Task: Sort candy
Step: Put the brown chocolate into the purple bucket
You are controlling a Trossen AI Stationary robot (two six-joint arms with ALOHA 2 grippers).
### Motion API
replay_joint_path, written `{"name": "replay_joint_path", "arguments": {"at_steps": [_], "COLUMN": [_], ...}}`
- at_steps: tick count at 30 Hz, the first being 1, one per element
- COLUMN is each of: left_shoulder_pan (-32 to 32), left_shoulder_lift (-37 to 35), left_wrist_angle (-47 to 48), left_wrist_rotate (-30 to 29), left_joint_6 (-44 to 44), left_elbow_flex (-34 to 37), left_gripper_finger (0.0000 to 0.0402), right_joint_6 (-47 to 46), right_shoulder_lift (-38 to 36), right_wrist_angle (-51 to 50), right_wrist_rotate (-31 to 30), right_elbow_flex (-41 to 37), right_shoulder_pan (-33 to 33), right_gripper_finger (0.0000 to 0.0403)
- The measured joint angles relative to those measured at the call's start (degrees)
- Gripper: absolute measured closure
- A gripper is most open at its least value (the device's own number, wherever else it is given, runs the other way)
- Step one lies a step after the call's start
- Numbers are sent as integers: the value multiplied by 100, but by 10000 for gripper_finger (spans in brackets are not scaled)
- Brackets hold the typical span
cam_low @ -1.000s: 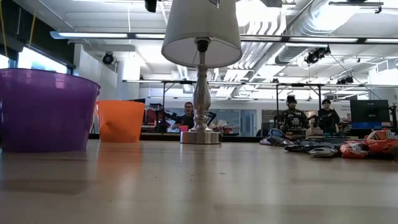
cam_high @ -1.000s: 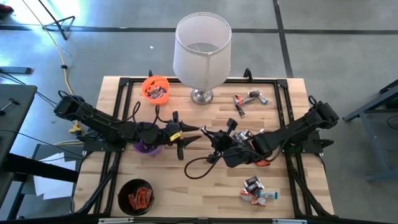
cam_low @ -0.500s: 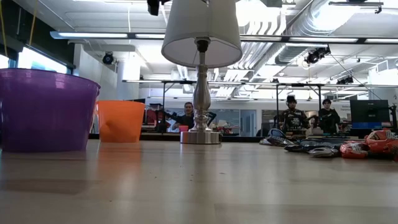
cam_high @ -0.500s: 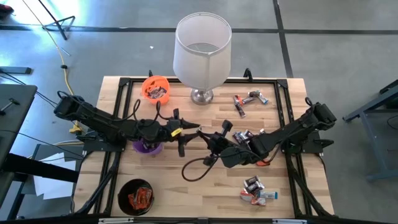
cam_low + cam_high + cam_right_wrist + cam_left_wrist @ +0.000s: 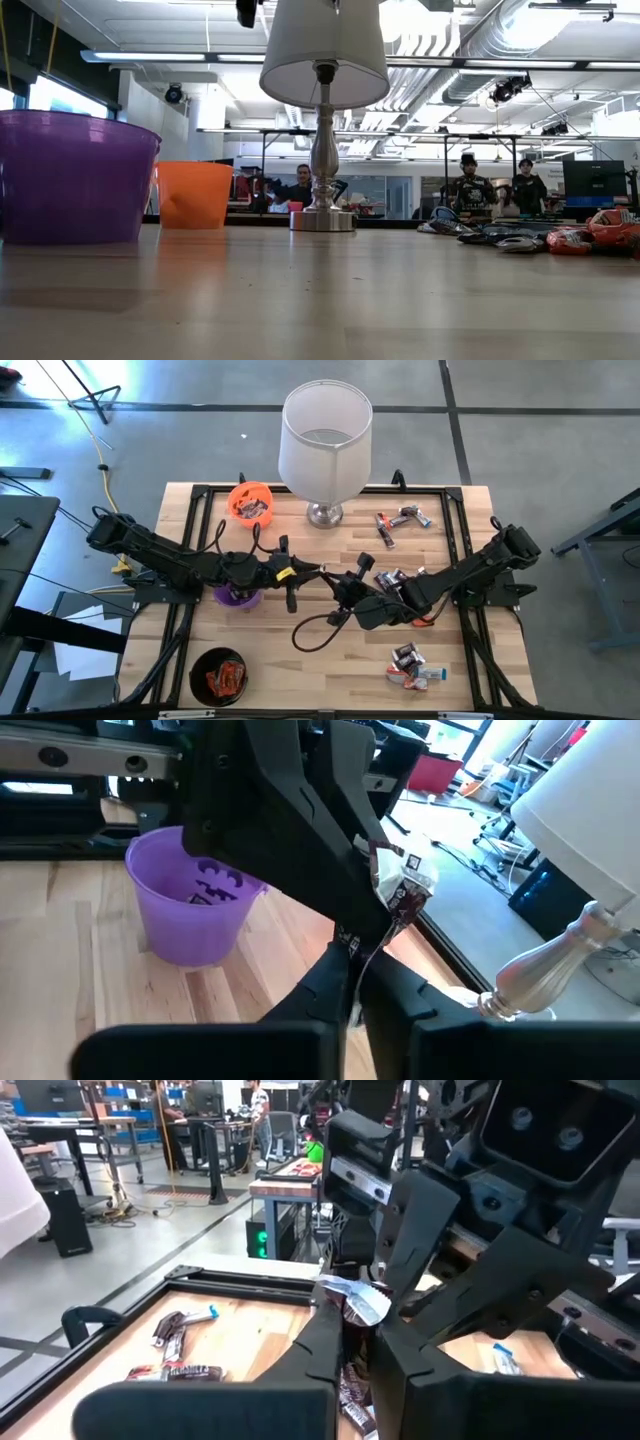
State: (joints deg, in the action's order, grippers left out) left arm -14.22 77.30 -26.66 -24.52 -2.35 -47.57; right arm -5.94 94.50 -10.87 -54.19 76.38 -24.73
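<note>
My two grippers meet tip to tip above the table's middle. My right gripper (image 5: 333,582) (image 5: 352,982) and my left gripper (image 5: 316,570) (image 5: 360,1342) are both shut on one candy (image 5: 356,1302) (image 5: 402,885) in a silver and dark brown wrapper. The purple cup (image 5: 238,597) (image 5: 195,910) stands on the table under my left arm, with a few candies inside. Loose candies lie on the right half of the table, at the far side (image 5: 400,520), in the middle (image 5: 395,577) and at the near side (image 5: 412,665). My left gripper pinches the candy's wrapper (image 5: 350,1312) between its two fingertips, coming level from the table's left. The candy is lifted clear of the table. My right gripper pinches the wrapper's thin crimped end (image 5: 375,948) between its shut fingers, coming level from the table's right. The candy's body stands out beyond its fingertips.
A lamp (image 5: 325,440) with a white shade stands at the far middle. An orange cup (image 5: 250,501) with candies is to the lamp's left. A black cup (image 5: 218,675) with orange-red candies is at the near left. A black cable loop (image 5: 310,630) lies near the middle.
My right gripper has gone toward the table's left with the candy until it met my left gripper's fingertips. It has then kept still there.
</note>
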Motion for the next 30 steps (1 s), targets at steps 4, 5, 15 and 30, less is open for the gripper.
{"name": "replay_joint_path", "arguments": {"at_steps": [4, 5, 15, 30], "left_shoulder_pan": [0, 0, -4, 707], "left_shoulder_lift": [0, 0, 0, -1318], "left_wrist_angle": [43, 65, 139, 3391], "left_wrist_rotate": [-15, -15, -112, -2556], "left_joint_6": [0, 0, 32, -211], "left_elbow_flex": [0, 0, 0, 5], "left_gripper_finger": [397, 398, 400, 401], "right_joint_6": [13, 51, 392, -2100], "right_shoulder_lift": [0, 0, 0, -11], "right_wrist_angle": [0, -1, -134, -2327], "right_wrist_rotate": [-3, -3, -541, 485], "right_elbow_flex": [0, 0, 0, 2], "right_shoulder_pan": [-2, -2, -2, -205], "right_gripper_finger": [331, 319, 216, 201]}}
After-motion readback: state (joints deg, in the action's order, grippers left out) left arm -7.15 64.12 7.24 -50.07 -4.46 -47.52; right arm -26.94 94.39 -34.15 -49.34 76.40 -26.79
